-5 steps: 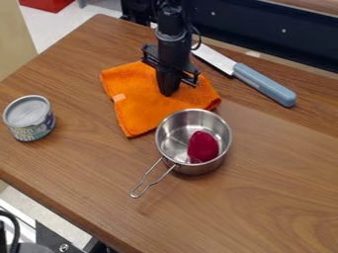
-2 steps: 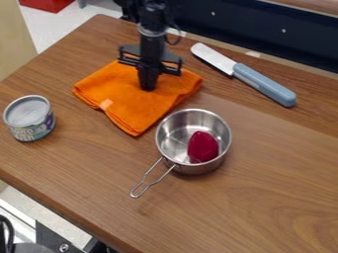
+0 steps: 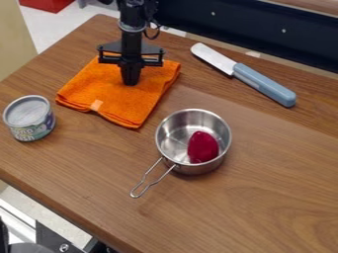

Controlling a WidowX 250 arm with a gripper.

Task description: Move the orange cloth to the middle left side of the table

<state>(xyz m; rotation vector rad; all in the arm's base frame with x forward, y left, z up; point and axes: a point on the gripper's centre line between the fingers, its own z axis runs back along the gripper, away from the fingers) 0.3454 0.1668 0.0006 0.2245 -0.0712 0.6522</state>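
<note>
The black gripper hangs pointing down over the upper middle of the orange cloth, its fingers close together with their tips at the cloth. Spread flat with a small pale tag near its lower left edge, the cloth lies on the upper left part of the wooden table, between the can and the knife. Whether any fabric is pinched between the tips is hidden.
A tuna can stands just left of the cloth. Below and right of the cloth is a metal pan holding a dark red object. The blue-handled knife lies at upper right, near the dark rail.
The gripper has moved left and slightly up in the view, and the orange cloth has slid along with it, away from the pan and closer to the can.
</note>
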